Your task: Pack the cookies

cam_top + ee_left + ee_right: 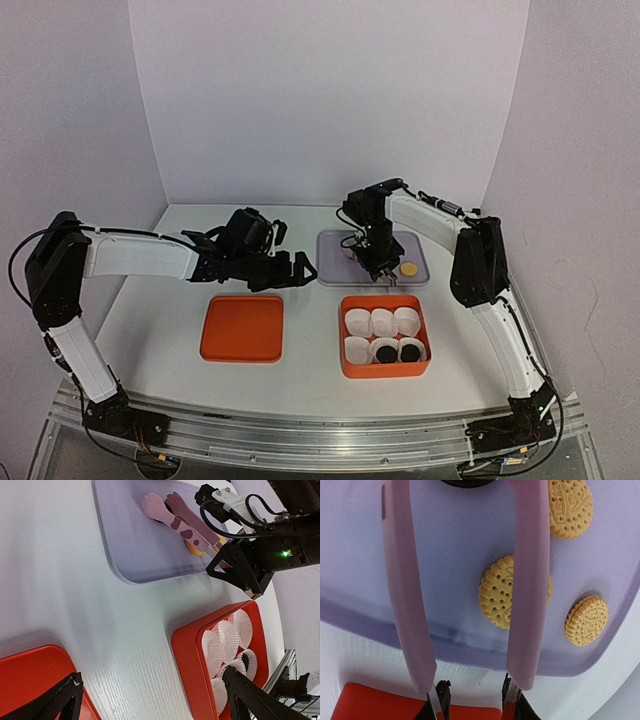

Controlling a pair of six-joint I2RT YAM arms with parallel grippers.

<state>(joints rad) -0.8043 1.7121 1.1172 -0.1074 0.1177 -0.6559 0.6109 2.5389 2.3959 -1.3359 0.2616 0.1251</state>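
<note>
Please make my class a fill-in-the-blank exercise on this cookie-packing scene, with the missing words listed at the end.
1. The right claw grips a pair of pink ____ over the lavender tray.
2. ____ golden cookies lie on that tray.
3. In the orange box, ____ of the six paper cups hold a dark cookie.
4. The left claw holds nothing, and its fingers stand wide ____.

Missing words: tongs; three; two; open.
</note>
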